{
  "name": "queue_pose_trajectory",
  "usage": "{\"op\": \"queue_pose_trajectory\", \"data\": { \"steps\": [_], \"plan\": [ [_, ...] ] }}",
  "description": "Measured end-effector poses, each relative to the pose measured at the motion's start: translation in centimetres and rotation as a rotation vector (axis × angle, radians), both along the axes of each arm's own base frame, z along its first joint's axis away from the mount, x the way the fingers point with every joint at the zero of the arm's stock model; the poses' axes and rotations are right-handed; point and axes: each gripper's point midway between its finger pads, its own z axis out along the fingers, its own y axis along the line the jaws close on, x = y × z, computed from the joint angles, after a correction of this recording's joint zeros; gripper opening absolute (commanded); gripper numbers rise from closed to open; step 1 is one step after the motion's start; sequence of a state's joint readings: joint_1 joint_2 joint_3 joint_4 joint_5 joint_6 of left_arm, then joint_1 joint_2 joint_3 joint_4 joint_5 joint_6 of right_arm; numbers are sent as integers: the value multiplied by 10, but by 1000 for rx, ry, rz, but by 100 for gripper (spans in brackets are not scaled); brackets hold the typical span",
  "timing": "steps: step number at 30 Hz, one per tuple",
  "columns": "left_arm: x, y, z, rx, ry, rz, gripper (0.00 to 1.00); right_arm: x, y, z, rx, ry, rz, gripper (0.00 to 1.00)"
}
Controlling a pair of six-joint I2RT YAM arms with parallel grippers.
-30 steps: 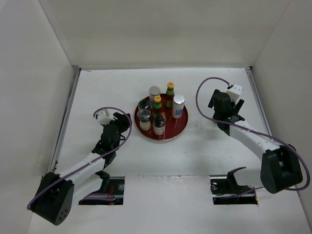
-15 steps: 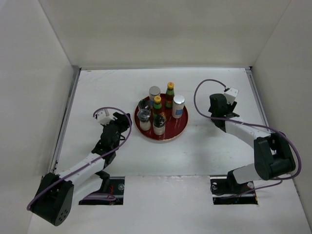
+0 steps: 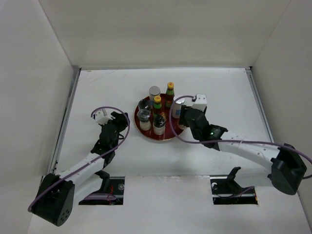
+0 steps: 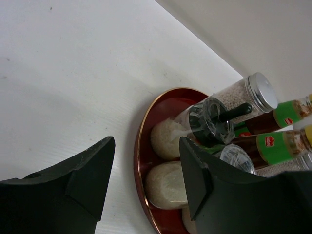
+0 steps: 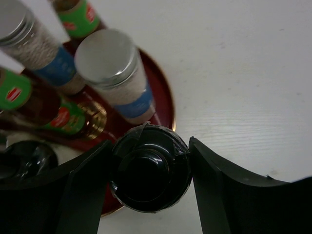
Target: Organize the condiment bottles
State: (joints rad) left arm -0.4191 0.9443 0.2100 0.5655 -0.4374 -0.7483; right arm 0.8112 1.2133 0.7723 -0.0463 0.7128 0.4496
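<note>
Top external first. Finds a white desk, both arm bases at its near edge. Marks the change over the last second: right arm gone from beside the right edge, now reaching in low toward the tray; left arm all but unmoved toward the left edge. Puts the red round tray at mid-desk, a little nearer the far edge. Counts on it two silver-capped cylinders, one half hidden behind the right wrist, two slim brown bottles with yellow caps, and three squat glass jars on the half toward the left edge. Finds, by right wrist, the right gripper clamped on a fourth, dark-capped jar at the tray rim facing the right edge; cannot tell whether standing or lifted. Finds, by left wrist, the left gripper half open, holding nothing, just off the tray's left rim. Reads green-and-red labels and blue bands; lettering too small to make out.
</note>
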Motion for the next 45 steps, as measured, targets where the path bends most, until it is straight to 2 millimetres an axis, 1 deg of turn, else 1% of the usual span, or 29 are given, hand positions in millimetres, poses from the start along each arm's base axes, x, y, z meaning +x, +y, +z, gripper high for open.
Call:
{"op": "queue_pose_trajectory", "data": {
  "steps": [2, 5, 7, 11, 14, 16, 18, 21, 22, 23, 24, 26, 29, 31, 32, 33, 34, 35, 38, 41, 43, 45],
  "plan": [
    [1, 2, 0, 0, 0, 8, 54, -3, 20, -8, -5, 12, 49, 51],
    [1, 3, 0, 1, 0, 11, 54, 1, 42, -22, -20, 29, 99, 52],
    [1, 3, 0, 1, 0, 12, 54, 5, 53, -32, -36, 36, 119, 53],
    [2, 7, 0, 1, 0, 22, 54, 14, 65, -44, -54, 33, 142, 57],
    [2, 7, 0, 1, 1, 24, 55, 19, 71, -52, -61, 32, 151, 68],
    [2, 7, -3, 5, 10, 24, 61, 20, 73, -58, -68, 38, 155, 77],
    [3, 7, -11, 15, 32, 23, 66, 21, 75, -61, -72, 39, 157, 85],
    [3, 7, -19, 26, 58, 22, 77, 22, 76, -55, -61, 21, 161, 96],
    [3, 8, -20, 27, 61, 24, 84, 22, 76, -50, -56, 12, 163, 100],
    [3, 8, -19, 27, 59, 25, 99, 22, 76, -45, -48, 2, 165, 100],
    [3, 10, -19, 27, 59, 30, 100, 22, 75, -37, -38, -12, 167, 100],
    [2, 13, -19, 27, 64, 38, 100, 19, 72, -12, 4, -58, 167, 100],
    [0, 19, -17, 30, 71, 56, 100, 14, 58, 36, 102, -159, 150, 100],
    [-1, 23, -14, 30, 74, 69, 100, 13, 39, 60, 166, -225, 102, 100],
    [-1, 25, -12, 30, 76, 76, 100, 13, 26, 67, 192, -249, 66, 100],
    [-1, 26, -10, 31, 77, 81, 100, 14, 10, 68, 212, -266, 20, 100],
    [-1, 27, -9, 32, 80, 85, 100, 16, -4, 65, 222, -271, -23, 100],
    [-1, 27, -7, 32, 83, 89, 100, 18, -19, 57, 225, -266, -72, 100],
    [0, 30, -7, 31, 106, 99, 100, 22, -58, 22, 218, -219, -198, 100],
    [3, 33, -11, 30, 141, 112, 100, 23, -93, -7, 228, -175, -311, 100],
    [5, 34, -16, 33, 178, 114, 100, 23, -110, -21, 256, -155, -372, 100],
    [8, 34, -19, 36, 213, 114, 100, 23, -123, -33, 298, -138, -420, 100]
  ]
}}
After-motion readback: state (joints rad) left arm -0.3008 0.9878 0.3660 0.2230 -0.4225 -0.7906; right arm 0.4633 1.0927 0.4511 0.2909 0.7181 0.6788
